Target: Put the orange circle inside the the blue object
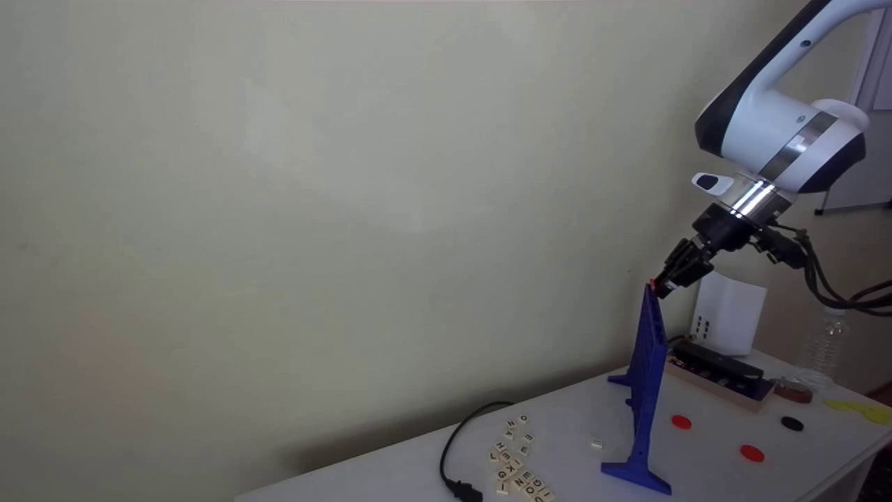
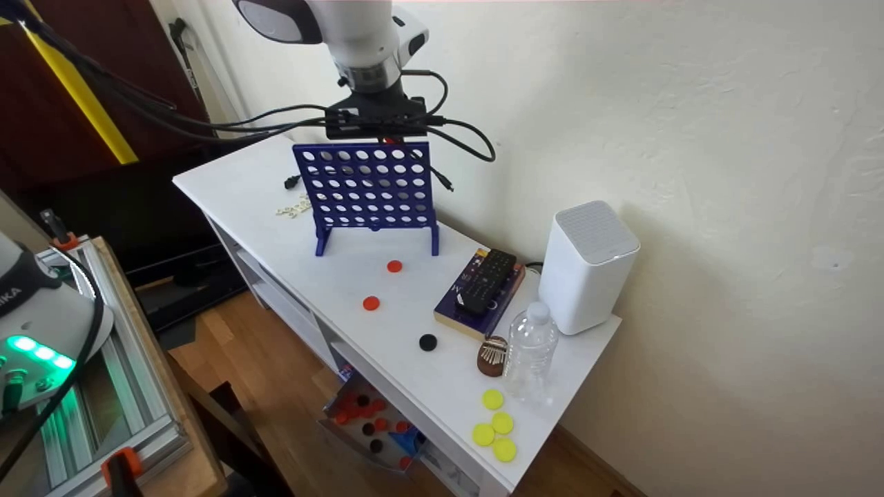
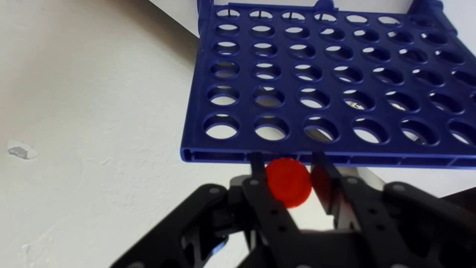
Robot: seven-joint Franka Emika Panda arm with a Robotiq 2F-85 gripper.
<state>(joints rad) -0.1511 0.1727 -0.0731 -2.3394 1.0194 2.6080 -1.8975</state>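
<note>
- While the blue grid (image 2: 376,189) stands upright on the bench (image 2: 407,304), the tool (image 3: 289,175) hangs at its top edge, clasping an orange-red disc (image 3: 288,182) between its two fingers.
- That orange-red disc is right at the slotted top edge of the blue grid, off the middle and toward one end; whether any of it sits inside the slot, I cannot tell.
- Tilted, the white arm (image 1: 773,129) reaches down to the blue grid from above.
- On one side of the blue grid, two loose red discs (image 2: 394,266) lie flat, one nearer its feet than the other.
- Farther from the blue grid on that same side lie a black disc (image 2: 427,342) and a book (image 2: 461,276) bearing a remote control (image 2: 485,281).
- Well apart from the blue grid, again on that side, are a brown thumb piano (image 2: 491,362), a clear bottle (image 2: 530,348), a white box-shaped device (image 2: 587,276) and four yellow discs (image 2: 503,422).
- On the blue grid's opposite side, letter tiles (image 1: 516,463) lie scattered, with a single tile (image 1: 596,443) closer to it and a black plug (image 1: 465,490) farther out.
</note>
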